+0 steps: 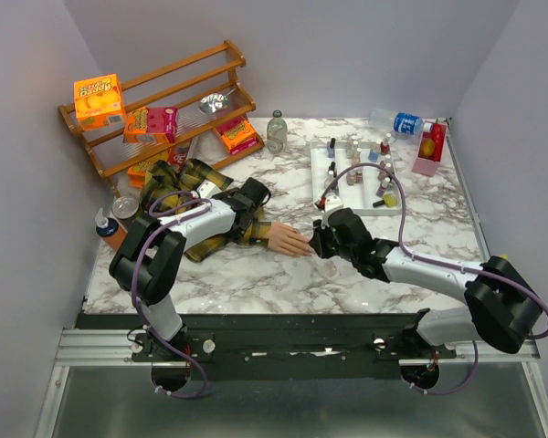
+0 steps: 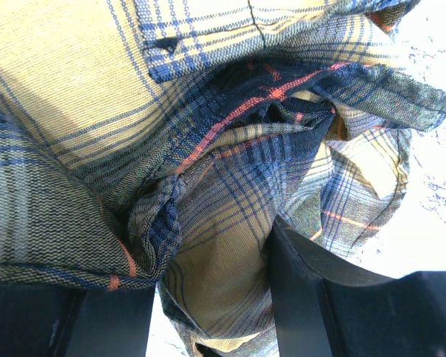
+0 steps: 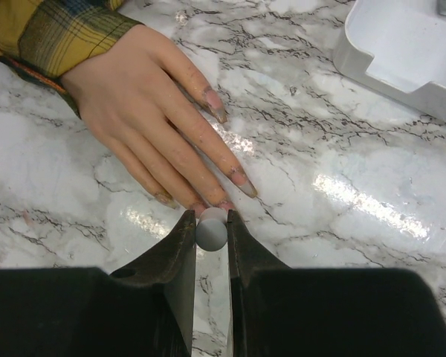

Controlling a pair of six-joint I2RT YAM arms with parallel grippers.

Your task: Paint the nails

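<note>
The peach mannequin hand [image 1: 288, 239] lies flat on the marble, sticking out of a yellow-and-black plaid sleeve [image 1: 187, 182]. In the right wrist view the hand [image 3: 149, 104] points its fingers at my jaws, and the nails [image 3: 245, 187] look smudged at the tips. My right gripper [image 1: 321, 242] is shut on a small round grey-white cap [image 3: 211, 232], right at the fingertips [image 3: 210, 223]. My left gripper [image 1: 253, 196] sits on the sleeve with a fold of plaid cloth [image 2: 97, 97] filling the space between its fingers [image 2: 212, 297].
A white tray [image 1: 324, 169] of small nail-polish bottles stands behind the right gripper; its corner shows in the right wrist view [image 3: 401, 52]. A wooden rack [image 1: 164, 91] with boxes is at back left. A glass bottle [image 1: 276, 132], a water bottle [image 1: 397, 121] and a pink box [image 1: 429, 146] stand at the back.
</note>
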